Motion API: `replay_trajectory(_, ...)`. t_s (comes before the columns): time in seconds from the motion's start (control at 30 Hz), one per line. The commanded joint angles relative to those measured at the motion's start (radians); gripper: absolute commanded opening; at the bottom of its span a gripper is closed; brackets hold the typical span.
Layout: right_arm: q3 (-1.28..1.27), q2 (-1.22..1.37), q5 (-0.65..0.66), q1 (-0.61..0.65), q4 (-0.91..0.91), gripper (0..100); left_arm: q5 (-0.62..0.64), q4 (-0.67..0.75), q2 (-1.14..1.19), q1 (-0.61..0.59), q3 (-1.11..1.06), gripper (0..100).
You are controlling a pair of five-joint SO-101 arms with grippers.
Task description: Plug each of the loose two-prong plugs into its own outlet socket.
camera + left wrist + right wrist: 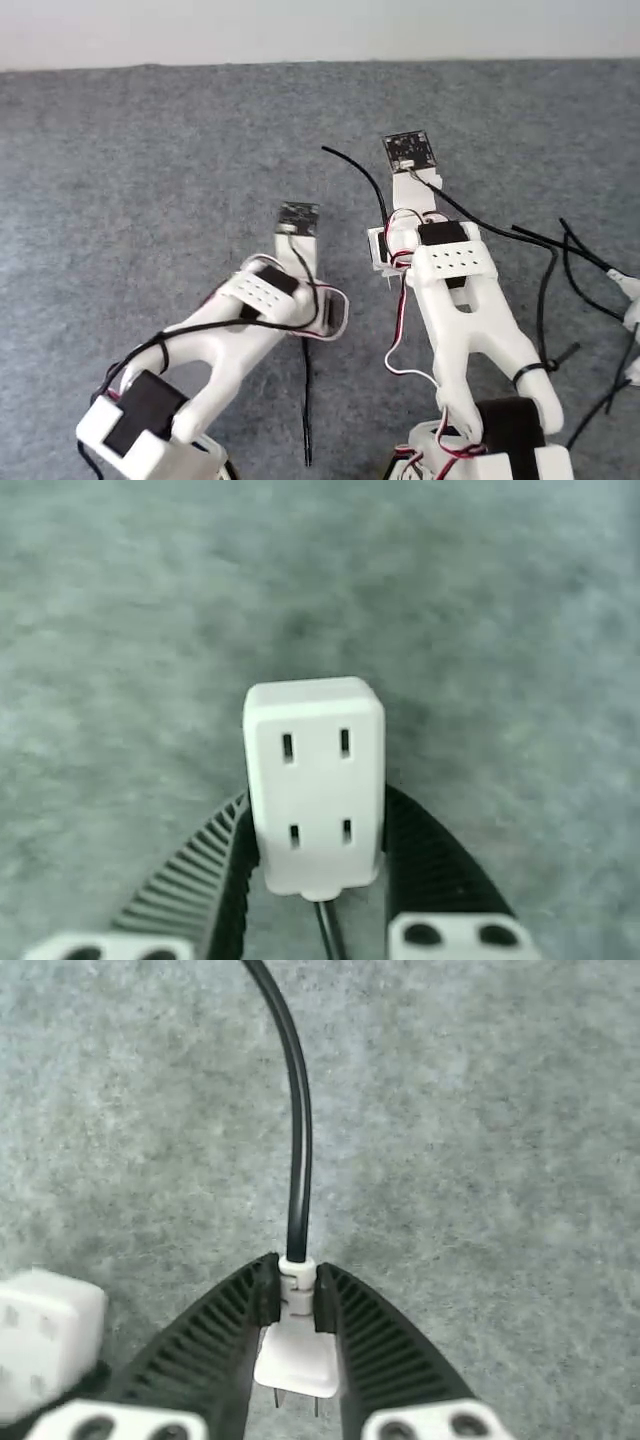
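A white outlet block (315,780) with two pairs of slots faces the left wrist camera, and my left gripper (315,810) is shut on its sides. The block's black cord (328,935) leaves at its base. My right gripper (297,1285) is shut on a white two-prong plug (297,1355), prongs toward me. The plug's black cord (298,1140) runs away over the carpet. The outlet block (40,1345) also shows beside the right gripper, close but apart from the plug. From above, the left arm (250,330) and right arm (455,270) stand side by side, covering both grippers.
Grey carpet (150,180) covers the table. Several black cables (545,290) lie at the right, with white plug ends (630,290) at the right edge. A black cord (306,400) trails toward the front between the arms.
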State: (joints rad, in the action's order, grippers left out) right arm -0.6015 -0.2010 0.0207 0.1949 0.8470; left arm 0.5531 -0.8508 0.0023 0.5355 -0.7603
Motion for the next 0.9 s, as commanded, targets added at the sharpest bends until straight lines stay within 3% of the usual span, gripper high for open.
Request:
replay_trajectory(0.0,0.043,-0.045,0.008,-0.013,-0.007,1.0,0.005,0.054,0.000,0.097,0.028,7)
replay_trajectory(0.1,0.043,-0.045,0.008,-0.013,-0.007,1.0,0.005,0.058,0.000,0.098,0.027,10)
replay_trajectory(0.37,0.043,-0.042,0.008,-0.012,-0.007,1.0,0.009,0.028,0.000,0.074,0.022,30)
replay_trajectory(0.87,0.043,-0.041,0.006,-0.008,-0.008,1.0,0.011,0.034,0.000,-0.034,0.042,28)
